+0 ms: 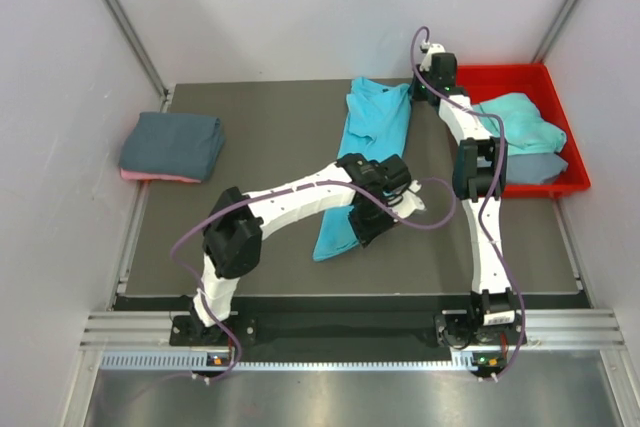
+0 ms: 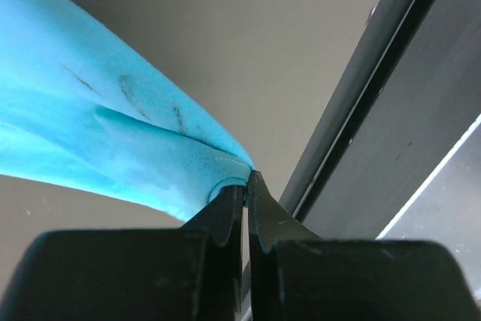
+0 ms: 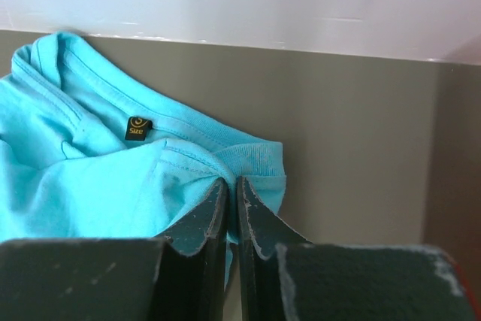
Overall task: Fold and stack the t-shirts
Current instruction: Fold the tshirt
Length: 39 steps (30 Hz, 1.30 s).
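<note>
While the turquoise t-shirt (image 1: 378,119) lies as a long narrow strip over the middle of the tabletop (image 1: 260,117), the left pincer (image 2: 246,186) is closed tight on its near hem and the right pincer (image 3: 233,189) is closed on the cloth beside the collar at the far end. It seems doubled lengthways already, though the top view is too coarse to be sure, so I judge the folding step is in hand. The next move calls for bringing one end evenly over the other.
</note>
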Each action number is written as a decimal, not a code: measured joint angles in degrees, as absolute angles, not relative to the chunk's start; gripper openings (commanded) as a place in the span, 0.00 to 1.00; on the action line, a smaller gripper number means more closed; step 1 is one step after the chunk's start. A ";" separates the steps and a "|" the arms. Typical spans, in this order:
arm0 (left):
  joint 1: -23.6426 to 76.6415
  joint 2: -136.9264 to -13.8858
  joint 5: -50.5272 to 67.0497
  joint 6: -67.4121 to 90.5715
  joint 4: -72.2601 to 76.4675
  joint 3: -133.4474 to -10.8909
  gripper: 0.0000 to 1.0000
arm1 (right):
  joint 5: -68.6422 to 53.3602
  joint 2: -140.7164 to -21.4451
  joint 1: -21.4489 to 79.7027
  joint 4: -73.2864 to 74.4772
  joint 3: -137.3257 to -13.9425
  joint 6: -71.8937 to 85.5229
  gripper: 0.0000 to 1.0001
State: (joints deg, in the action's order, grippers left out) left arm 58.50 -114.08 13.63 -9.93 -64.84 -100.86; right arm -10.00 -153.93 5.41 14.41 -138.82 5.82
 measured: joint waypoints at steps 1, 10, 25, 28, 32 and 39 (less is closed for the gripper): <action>59.02 -114.89 13.63 -10.00 -64.64 -101.95 0.00 | -10.02 -153.93 5.45 14.26 -138.87 5.85 0.06; 62.78 -121.60 13.52 -10.09 -64.62 -108.68 0.00 | -10.22 -153.95 5.82 13.91 -138.89 6.22 0.07; 65.06 -122.06 3.29 -11.11 -63.99 -115.55 0.79 | -11.81 -144.20 2.98 16.43 -125.78 7.53 0.63; 62.17 -118.83 1.45 -10.48 -63.13 -114.72 0.80 | -13.91 -133.32 1.17 17.74 -114.02 9.54 0.63; 53.15 -111.37 1.50 -6.48 -60.42 -107.94 0.75 | -20.82 -113.32 -0.86 18.55 -93.58 14.68 0.61; 34.04 -108.05 9.67 4.80 -57.25 -98.56 0.72 | -36.16 -87.79 -1.23 15.90 -58.02 27.00 0.60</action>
